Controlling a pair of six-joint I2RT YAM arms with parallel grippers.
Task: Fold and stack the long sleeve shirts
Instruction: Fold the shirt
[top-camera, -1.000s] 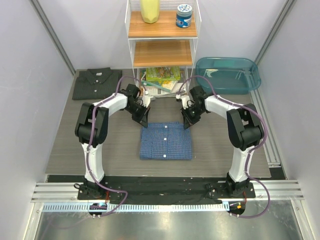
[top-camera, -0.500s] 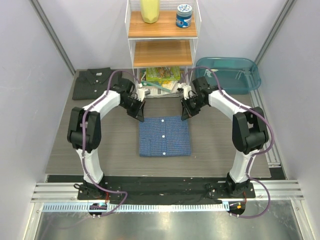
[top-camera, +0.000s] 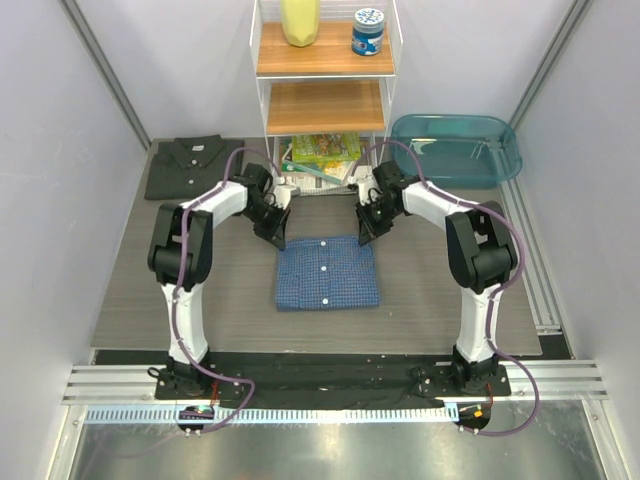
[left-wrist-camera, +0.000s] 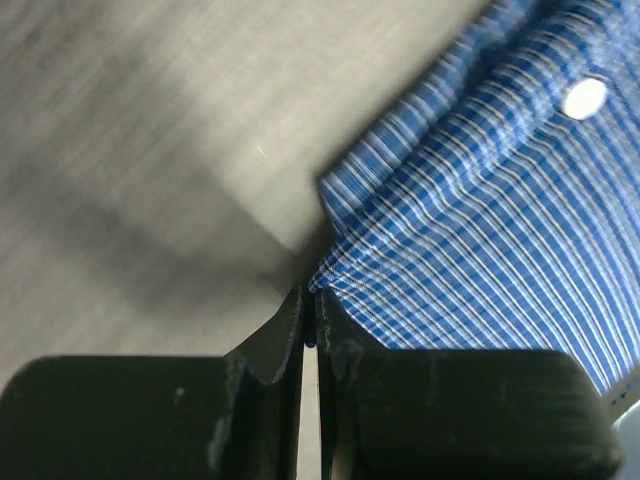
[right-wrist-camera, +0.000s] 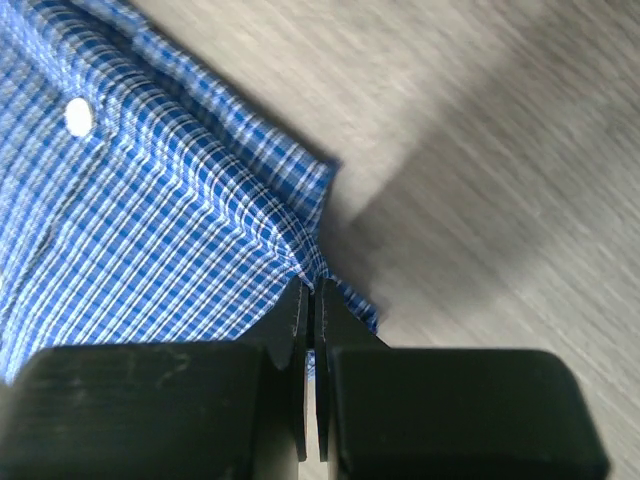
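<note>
While claws pinch its corners, the blue shirt lies between.

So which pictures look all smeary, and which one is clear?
Left wrist view: the table is smeared into streaks, the blue shirt is a bit soft, and there is a dark shadow by the left gripper. Right wrist view: the table is streaky too, but the shirt's checks are sharper. Top view: clear and evenly lit.

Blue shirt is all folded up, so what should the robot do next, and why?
Probably let go of it and leave it where it lies. The left gripper and right gripper each pinch a far corner of the folded blue shirt, and the grey shirt lies folded, apart, at far left.
</note>
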